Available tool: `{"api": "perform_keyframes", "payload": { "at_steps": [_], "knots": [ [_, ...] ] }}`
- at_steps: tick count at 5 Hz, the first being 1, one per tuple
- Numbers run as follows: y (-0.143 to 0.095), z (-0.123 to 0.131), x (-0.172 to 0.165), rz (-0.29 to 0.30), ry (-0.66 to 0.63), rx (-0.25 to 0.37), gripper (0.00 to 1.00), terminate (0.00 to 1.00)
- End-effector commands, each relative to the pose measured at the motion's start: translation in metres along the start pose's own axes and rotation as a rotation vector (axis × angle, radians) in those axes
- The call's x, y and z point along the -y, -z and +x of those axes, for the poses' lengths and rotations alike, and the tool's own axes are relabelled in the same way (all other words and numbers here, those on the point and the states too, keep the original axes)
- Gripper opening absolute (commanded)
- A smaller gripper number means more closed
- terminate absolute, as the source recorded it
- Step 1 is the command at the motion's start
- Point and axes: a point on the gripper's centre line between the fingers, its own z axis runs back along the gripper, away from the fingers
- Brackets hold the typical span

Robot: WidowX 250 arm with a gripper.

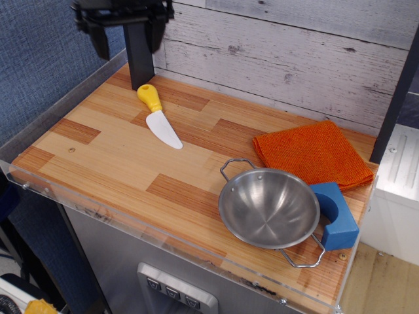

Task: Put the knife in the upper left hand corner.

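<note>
The knife (159, 115) lies flat on the wood tabletop (118, 167) in the upper left hand corner (124, 88), yellow handle toward the dark post (139, 55), white blade running down and to the right. Nothing touches it. The gripper (124, 31) hangs high above and a little left of the handle, jaws spread wide, holding nothing. By my read, the placing looks done. Well off to the right sit the orange cloth (313, 152), steel bowl (268, 208) and blue block (336, 214), with bare planks between.
</note>
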Motion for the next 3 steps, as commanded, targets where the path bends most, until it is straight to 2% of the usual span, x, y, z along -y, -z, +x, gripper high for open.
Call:
{"api": "perform_keyframes", "payload": {
  "at_steps": [1, 2, 3],
  "knots": [
    [-0.0386, -0.022, -0.0049, -0.058, 0.04, 0.091, 1.0, 0.0],
    [-0.0386, -0.022, -0.0049, -0.058, 0.04, 0.091, 1.0, 0.0],
    [-0.0386, -0.022, -0.0049, -0.058, 0.04, 0.091, 1.0, 1.0]
  ]
}}
